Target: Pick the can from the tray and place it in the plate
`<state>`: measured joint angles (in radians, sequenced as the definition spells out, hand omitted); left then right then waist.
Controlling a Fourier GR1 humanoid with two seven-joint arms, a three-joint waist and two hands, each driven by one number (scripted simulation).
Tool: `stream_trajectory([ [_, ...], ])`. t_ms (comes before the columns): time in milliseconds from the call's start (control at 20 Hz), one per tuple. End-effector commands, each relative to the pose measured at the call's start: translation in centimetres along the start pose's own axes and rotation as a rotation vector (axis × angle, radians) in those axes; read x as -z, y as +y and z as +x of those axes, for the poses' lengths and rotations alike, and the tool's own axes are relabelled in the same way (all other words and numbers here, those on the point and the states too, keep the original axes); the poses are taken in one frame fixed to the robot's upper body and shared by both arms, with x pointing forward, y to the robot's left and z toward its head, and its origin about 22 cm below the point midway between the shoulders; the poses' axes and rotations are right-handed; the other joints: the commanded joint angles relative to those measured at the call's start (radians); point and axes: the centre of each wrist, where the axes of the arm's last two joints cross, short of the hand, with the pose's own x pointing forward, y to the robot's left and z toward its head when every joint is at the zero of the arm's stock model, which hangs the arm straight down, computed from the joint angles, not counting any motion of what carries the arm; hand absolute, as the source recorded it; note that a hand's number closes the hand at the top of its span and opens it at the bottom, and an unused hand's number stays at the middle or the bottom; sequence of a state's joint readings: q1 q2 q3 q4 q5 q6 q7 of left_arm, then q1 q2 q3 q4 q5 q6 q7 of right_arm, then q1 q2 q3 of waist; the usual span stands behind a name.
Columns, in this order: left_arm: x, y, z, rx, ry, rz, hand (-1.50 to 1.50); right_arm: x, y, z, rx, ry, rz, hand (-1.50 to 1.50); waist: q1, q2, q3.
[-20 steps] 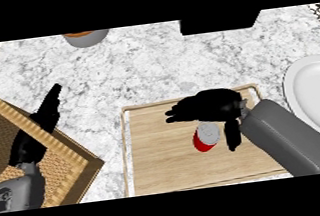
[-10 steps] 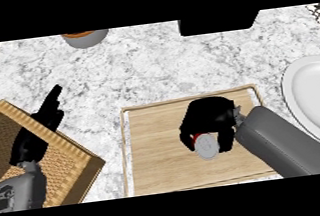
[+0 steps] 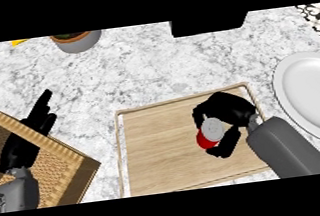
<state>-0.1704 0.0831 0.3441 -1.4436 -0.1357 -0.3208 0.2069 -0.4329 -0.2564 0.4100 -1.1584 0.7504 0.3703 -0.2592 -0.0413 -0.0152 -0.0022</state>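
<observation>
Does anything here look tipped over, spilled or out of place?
Nothing stands out. The right hand curls round the can over the wooden tray; the white plate lies to its right.

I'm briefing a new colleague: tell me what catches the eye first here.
The black right hand curled round a red can with a silver top, over the pale wooden tray at centre. Next, the large white round plate at the right edge, holding nothing. The left hand rests open above a woven brown basket at left.
</observation>
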Motion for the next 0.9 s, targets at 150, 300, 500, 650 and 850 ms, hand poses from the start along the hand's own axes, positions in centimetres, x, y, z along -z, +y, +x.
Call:
stream_trajectory([
  [150,-0.8,0.2,-0.9,-0.033,-0.010,0.104,0.00,-2.2,0.7,0.1,0.011,0.427,-0.436,1.50,-0.013,-0.001,0.000],
  [300,-0.6,-0.3,-0.4,-0.033,-0.014,0.114,0.00,-3.3,-1.7,2.3,-0.028,0.415,-0.699,1.50,-0.020,-0.004,0.001],
  [500,-1.3,0.6,-0.7,-0.026,-0.002,0.134,0.00,-6.6,-4.7,3.2,-0.154,0.501,-0.985,1.50,-0.020,-0.005,0.000],
  [650,-0.3,-0.5,0.5,-0.019,-0.019,0.120,0.00,-8.2,-3.1,4.5,-0.141,0.577,-1.091,1.50,-0.010,0.003,0.001],
  [850,-0.3,0.1,0.9,-0.028,-0.024,0.099,0.00,-11.7,-4.0,3.7,-0.035,0.672,-1.176,1.50,0.019,0.011,0.002],
])
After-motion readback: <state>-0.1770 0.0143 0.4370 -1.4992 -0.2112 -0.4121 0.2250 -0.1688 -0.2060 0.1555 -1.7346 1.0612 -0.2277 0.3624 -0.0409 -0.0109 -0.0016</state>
